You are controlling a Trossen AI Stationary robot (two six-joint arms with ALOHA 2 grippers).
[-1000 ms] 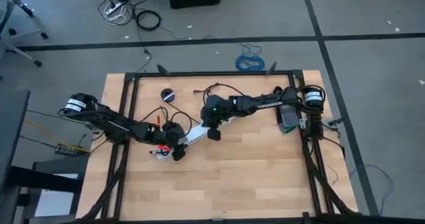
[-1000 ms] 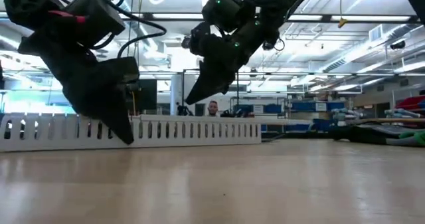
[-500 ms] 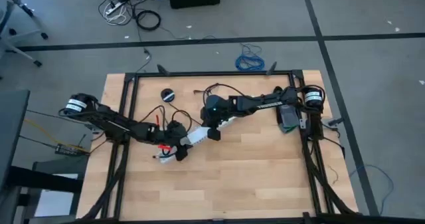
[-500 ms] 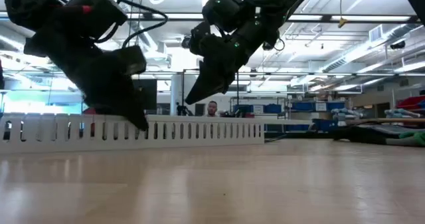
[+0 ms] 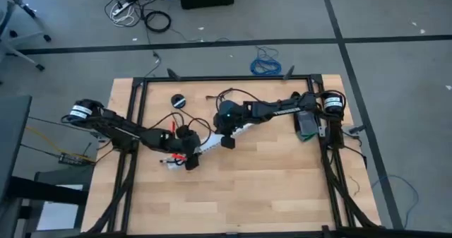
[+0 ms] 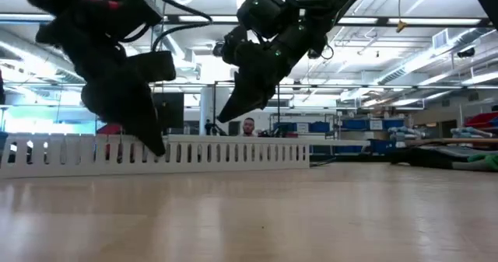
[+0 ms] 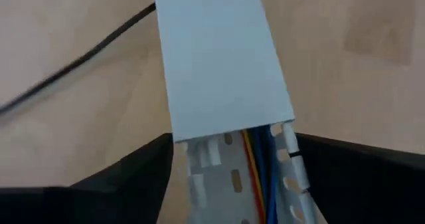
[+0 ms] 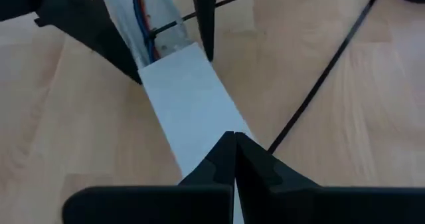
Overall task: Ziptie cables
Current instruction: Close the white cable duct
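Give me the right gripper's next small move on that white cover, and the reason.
Probably push the white cover a little further along the slotted duct. The right gripper is shut with its tip over the cover, the coloured wires show uncovered at the duct's end, and the left gripper straddles that end, open, so it could steady it.

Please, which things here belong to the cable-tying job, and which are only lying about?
Job: white slotted plastic duct with flat lid; blue, red and yellow wires inside it; left hand at its open end; right hand over the lid.
Lying about: small black round object on the table; blue coiled cable on the floor.
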